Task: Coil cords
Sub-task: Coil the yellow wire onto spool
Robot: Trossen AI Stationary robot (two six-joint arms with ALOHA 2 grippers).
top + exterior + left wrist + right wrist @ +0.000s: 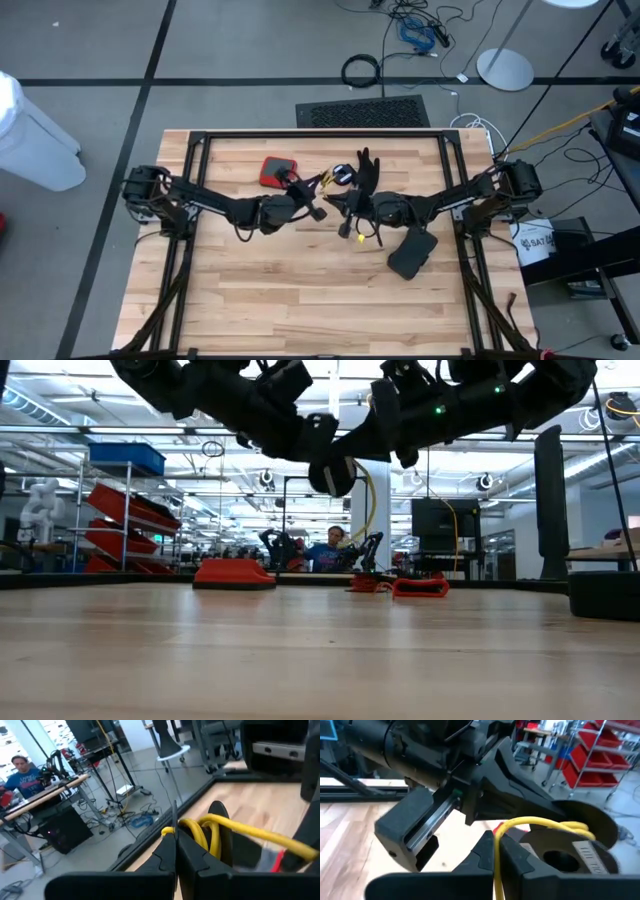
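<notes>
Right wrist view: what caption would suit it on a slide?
Right end effector shut on thin yellow cord beside its round black reel, left end effector close above.

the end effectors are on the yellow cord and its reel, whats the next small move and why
Probably swing the right end effector around the black reel to lay on another turn. It is shut on the yellow cord, the left end effector is shut on the rim of the reel, and only a few loops are wound.

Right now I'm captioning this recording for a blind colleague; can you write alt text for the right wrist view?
The right pincer is shut on a thin yellow cord that loops over a round black reel. Close beyond it hangs the left arm's dark pincer, above a wooden table. Red shelving stands in the room behind.
</notes>
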